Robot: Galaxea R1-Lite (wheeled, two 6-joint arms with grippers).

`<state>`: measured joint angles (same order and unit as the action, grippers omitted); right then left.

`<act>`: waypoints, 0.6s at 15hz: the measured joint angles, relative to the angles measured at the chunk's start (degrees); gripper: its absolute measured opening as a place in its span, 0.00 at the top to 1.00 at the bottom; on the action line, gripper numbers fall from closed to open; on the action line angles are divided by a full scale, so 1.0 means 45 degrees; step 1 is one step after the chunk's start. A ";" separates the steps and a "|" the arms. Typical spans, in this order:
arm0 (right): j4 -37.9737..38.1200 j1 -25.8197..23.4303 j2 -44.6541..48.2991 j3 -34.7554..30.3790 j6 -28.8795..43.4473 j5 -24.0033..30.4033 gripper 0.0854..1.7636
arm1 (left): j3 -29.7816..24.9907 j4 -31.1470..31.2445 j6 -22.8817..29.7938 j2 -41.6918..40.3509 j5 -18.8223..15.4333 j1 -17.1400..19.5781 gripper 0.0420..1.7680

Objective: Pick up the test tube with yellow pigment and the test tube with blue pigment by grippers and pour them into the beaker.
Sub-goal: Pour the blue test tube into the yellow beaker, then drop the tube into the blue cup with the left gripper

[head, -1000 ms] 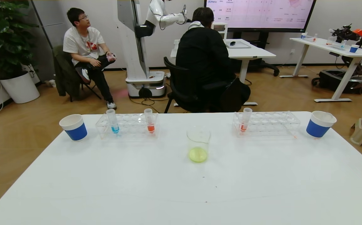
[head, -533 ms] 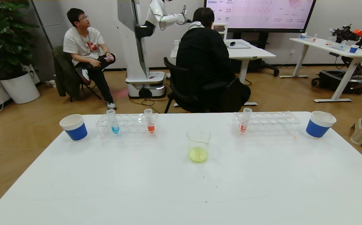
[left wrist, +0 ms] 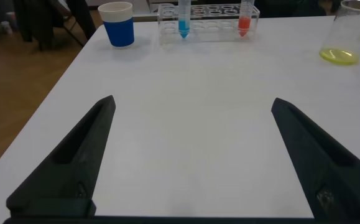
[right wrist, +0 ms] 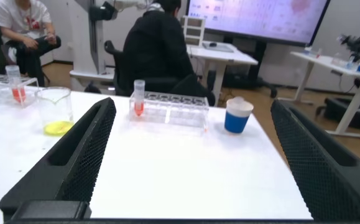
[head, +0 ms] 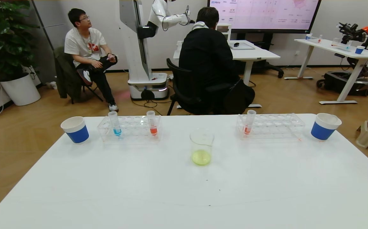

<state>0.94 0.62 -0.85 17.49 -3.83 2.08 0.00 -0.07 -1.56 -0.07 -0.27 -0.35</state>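
The beaker (head: 201,147) stands mid-table with yellow-green liquid in its bottom; it also shows in the left wrist view (left wrist: 342,34) and the right wrist view (right wrist: 56,111). The test tube with blue pigment (head: 115,123) stands in the left clear rack (head: 130,128), and shows in the left wrist view (left wrist: 183,17). No test tube with yellow pigment is in view. My left gripper (left wrist: 192,106) is open and empty over the near left table. My right gripper (right wrist: 192,106) is open and empty over the near right table. Neither gripper shows in the head view.
An orange-red tube (head: 152,123) stands in the left rack, another (head: 249,121) in the right rack (head: 271,126). Blue-and-white paper cups stand at the far left (head: 74,129) and far right (head: 325,126). People, chairs and another robot are beyond the table.
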 joint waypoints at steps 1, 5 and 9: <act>-0.0019 0.0000 0.0092 -0.0637 0.0203 0.0027 0.02 | 0.0000 0.0000 0.0000 0.0000 0.0000 0.0000 0.01; -0.0861 0.0014 0.0195 -0.3405 0.0252 0.0024 0.02 | 0.0000 0.0000 -0.0003 0.0000 0.0005 0.0000 0.01; -0.0680 -0.0005 0.0195 -0.3839 0.0314 -0.0547 0.02 | 0.0000 0.0000 0.0011 0.0000 0.0005 0.0000 0.01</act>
<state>-2.12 0.60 0.02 0.22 -2.41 -0.38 0.00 -0.07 -1.51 -0.07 -0.24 -0.35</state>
